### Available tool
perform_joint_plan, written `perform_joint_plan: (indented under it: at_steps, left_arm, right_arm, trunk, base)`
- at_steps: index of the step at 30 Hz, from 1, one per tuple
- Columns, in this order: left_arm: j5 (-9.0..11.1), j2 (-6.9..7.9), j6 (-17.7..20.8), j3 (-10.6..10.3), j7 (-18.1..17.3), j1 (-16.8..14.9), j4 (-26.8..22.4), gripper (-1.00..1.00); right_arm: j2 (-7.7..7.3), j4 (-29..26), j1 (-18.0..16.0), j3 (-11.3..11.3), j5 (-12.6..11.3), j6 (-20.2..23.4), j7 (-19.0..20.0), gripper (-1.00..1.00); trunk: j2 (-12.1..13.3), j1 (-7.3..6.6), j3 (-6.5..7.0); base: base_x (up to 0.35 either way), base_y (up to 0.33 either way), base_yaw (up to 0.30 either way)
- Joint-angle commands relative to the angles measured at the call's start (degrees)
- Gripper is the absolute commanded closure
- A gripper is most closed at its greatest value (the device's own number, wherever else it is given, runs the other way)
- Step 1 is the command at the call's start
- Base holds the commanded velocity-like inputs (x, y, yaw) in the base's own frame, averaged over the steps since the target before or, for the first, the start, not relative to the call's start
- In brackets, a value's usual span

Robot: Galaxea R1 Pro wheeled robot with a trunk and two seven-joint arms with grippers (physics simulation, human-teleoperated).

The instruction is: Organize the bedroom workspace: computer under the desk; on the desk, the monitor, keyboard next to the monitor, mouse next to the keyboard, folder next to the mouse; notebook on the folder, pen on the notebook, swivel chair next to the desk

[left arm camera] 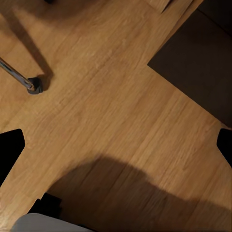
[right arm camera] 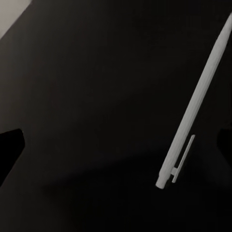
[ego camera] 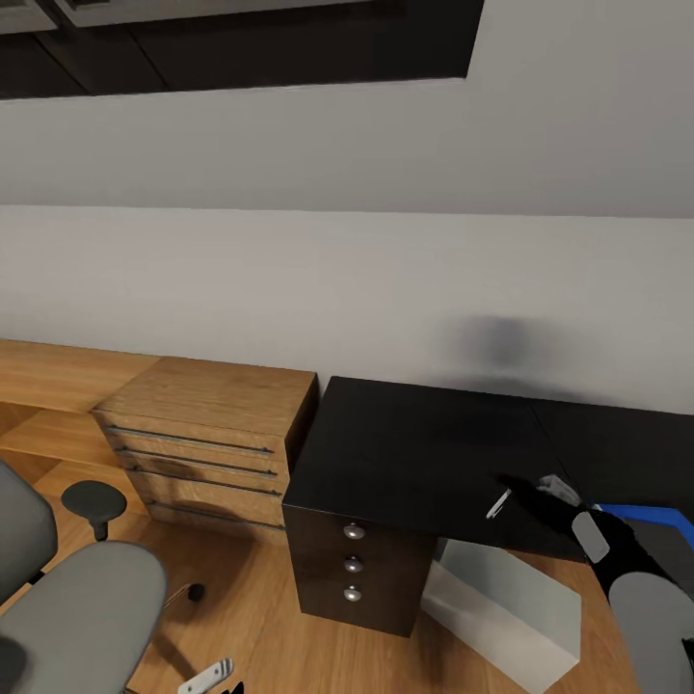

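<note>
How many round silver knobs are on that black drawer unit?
3. The knobs sit in a vertical row on the front of the black drawer unit under the desk's left end: top, middle, bottom. None seems hidden.

A light-wood drawer chest (ego camera: 207, 439) with long bar handles stands on the wooden floor (ego camera: 260, 627), against the white wall (ego camera: 386, 280).
</note>
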Motion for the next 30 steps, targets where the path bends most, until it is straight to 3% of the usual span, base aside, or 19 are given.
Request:
perform_joint_plan:
  at_steps: [1, 6, 13, 19, 30]
  left_arm:
    - [0.48, -0.03, -0.13, 0.10, -0.02, -0.03, 0.05, -1.00]
    - [0.48, -0.03, -0.14, 0.09, -0.02, -0.03, 0.19, -1.00]
    - [0.48, -0.03, -0.15, 0.08, -0.02, -0.03, 0.25, -1.00]
    - [0.47, -0.03, -0.15, 0.08, -0.02, -0.03, 0.26, -1.00]
    - [0.47, -0.03, -0.15, 0.08, -0.02, -0.03, 0.26, -1.00]
  right_arm:
    - [0.90, -1.34, -0.05, 0.55, -0.02, 0.19, -2.43, -1.00]
    - [4.59, -5.58, -0.04, 7.56, 1.46, -0.59, -12.60, -1.00]
    - [6.87, -7.53, -0.07, 19.21, 2.71, -0.89, -21.61, -1.00]
    - [7.41, -7.68, -0.06, 21.58, 2.50, -0.91, -24.85, -1.00]
    - [8.28, -7.24, -0.03, 21.95, 2.46, -1.14, -29.94, -1.00]
  trunk:
    - [-0.05, 0.00, -0.07]
    - [-0.05, 0.00, -0.07]
    - [-0.05, 0.00, -0.07]
    - [-0.05, 0.00, -0.07]
    - [-0.05, 0.00, -0.07]
  base:
    - [0.000, 0.000, 0.000]
    - [0.000, 0.000, 0.000]
    - [0.000, 0.000, 0.000]
    - [0.000, 0.000, 0.000]
    - [0.000, 0.000, 0.000]
